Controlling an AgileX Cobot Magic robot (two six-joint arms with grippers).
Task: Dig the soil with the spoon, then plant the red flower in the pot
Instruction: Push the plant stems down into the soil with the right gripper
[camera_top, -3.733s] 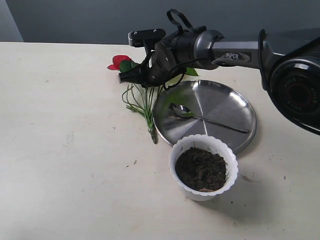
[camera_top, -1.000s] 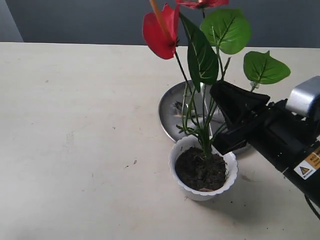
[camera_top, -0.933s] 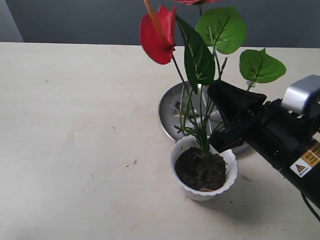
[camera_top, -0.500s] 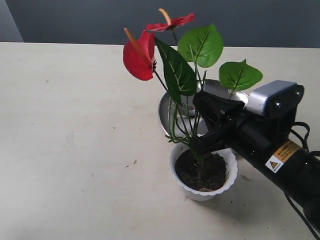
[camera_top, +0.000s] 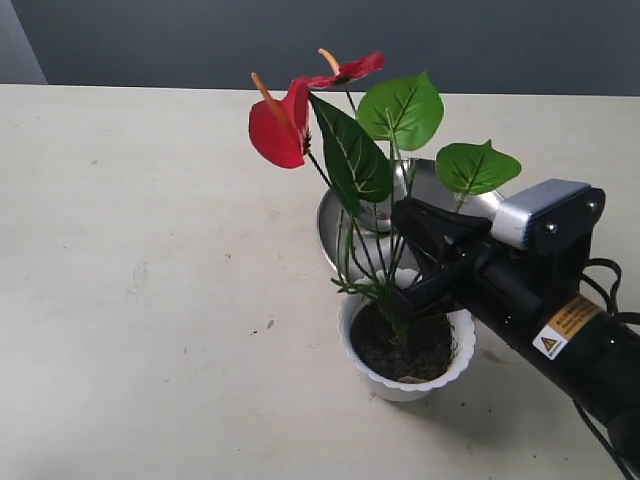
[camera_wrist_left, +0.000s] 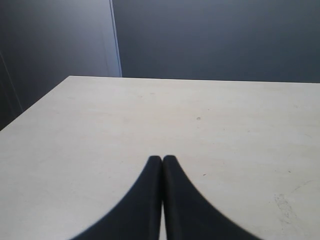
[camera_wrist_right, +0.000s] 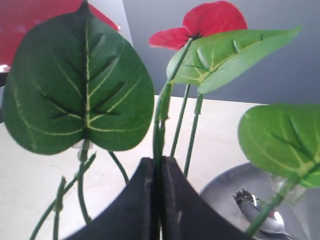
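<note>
Above the small white pot (camera_top: 400, 385), we see the right gripper (camera_top: 396, 298) pinched fully together on the bundled green stems of the red flower (camera_top: 352, 160), just over the pot's scalloped rim. The sprig stands nearly upright. Its long axis runs from the stem foot at the pot's dark soil (camera_top: 425, 350) up to two red blooms and heart-shaped leaves high above the pot. The stems sit directly between the jaws, which reach in from the pot's right side in the exterior view. We judge that the coming move is a push straight down along that axis; we cannot tell how deep the foot already sits. Beyond the pot, the spoon (camera_wrist_right: 260, 212) rests on a round steel plate (camera_top: 335, 225). The left gripper (camera_wrist_left: 162, 159) is closed on nothing over bare table (camera_wrist_left: 200, 115), with the pot nowhere in its view, so the right arm is nearer.
</note>
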